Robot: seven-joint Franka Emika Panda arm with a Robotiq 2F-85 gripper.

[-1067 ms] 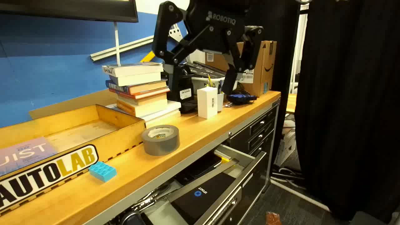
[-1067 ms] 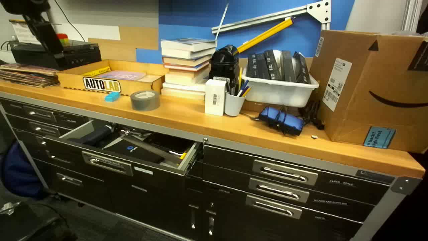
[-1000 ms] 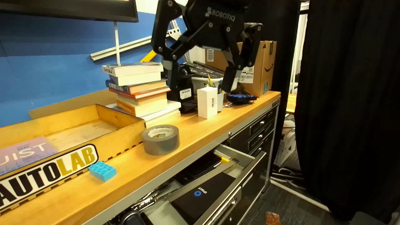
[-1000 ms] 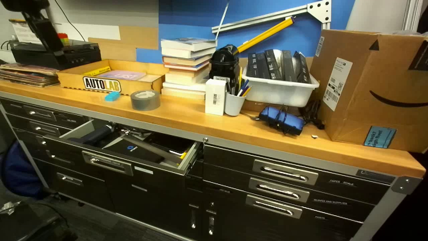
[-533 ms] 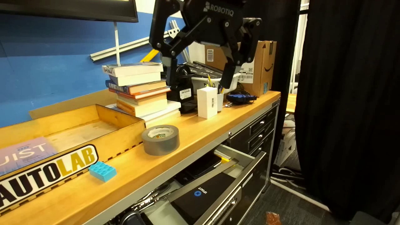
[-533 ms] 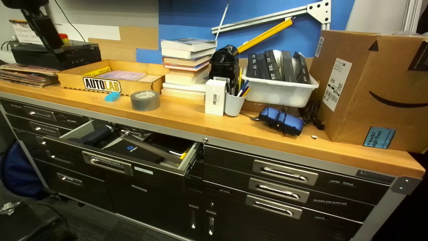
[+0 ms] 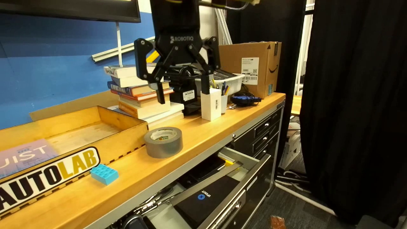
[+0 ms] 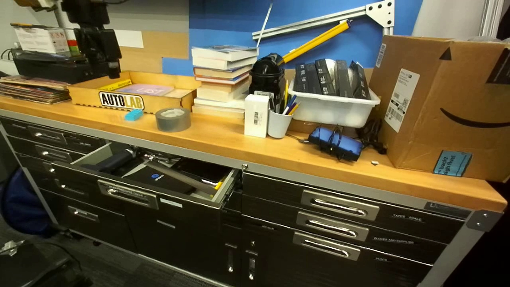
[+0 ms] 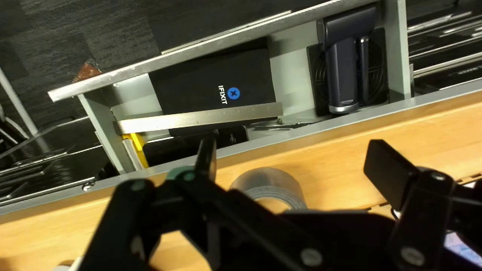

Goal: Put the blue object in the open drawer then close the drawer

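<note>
One drawer, in the foreground of an exterior view, stands pulled out from the dark cabinet, a black iFixit case lying in it. Above runs the worktop, honey-coloured wood over a grey metal band. Between its front edge and the AUTOLAB wooden tray lies the light-blue toy brick, studs up, just beside the tray; a grey roll of duct tape sits near it. The tool hangs over the worktop, its jaws wide apart. Farther back are a stack of books, a white carton, a white plastic tub and a large smile-marked cardboard box. Behind them rises a blue wall panel, and past the worktop's far end hangs a black curtain, dark carpet beside it.
</note>
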